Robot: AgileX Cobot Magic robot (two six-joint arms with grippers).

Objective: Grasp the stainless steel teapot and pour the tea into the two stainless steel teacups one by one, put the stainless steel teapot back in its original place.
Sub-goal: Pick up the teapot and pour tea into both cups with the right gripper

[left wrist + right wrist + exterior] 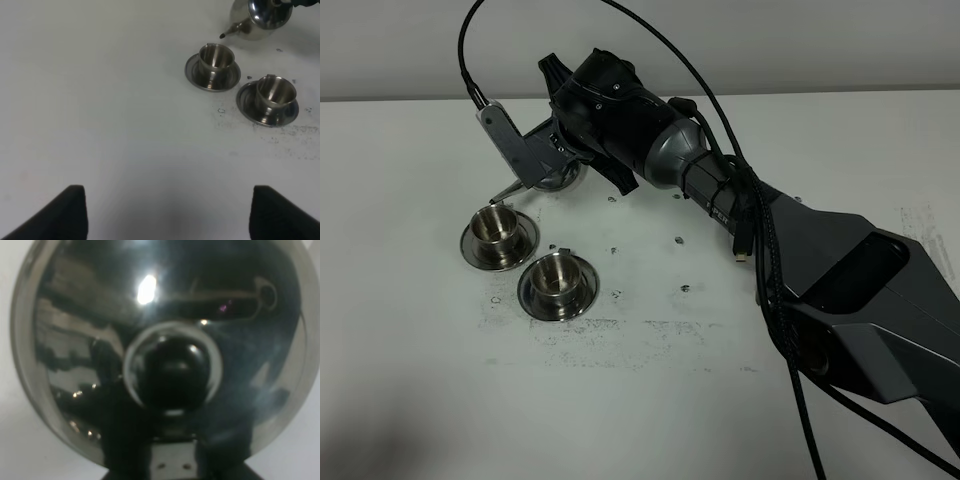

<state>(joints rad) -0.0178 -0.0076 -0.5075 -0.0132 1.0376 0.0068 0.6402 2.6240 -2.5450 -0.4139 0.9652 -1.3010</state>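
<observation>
The stainless steel teapot [556, 180] sits at the back left of the white table, mostly under my right wrist, with its thin spout [506, 196] pointing toward the nearer-left teacup. My right gripper [570, 160] is shut on the teapot's handle side. The right wrist view is filled by the knobbed lid [172, 372]. The two stainless steel teacups [497, 225] [558, 275] stand on round saucers in front of the pot. No tea shows. In the left wrist view the teapot [267, 17] and both teacups [216, 59] [274, 91] lie far ahead of my open, empty left gripper [169, 215].
The right arm [840, 280] stretches diagonally from the lower right across the table. Black cables [760, 230] loop over it. Small dark specks and smudges [620, 335] mark the white table around and in front of the saucers.
</observation>
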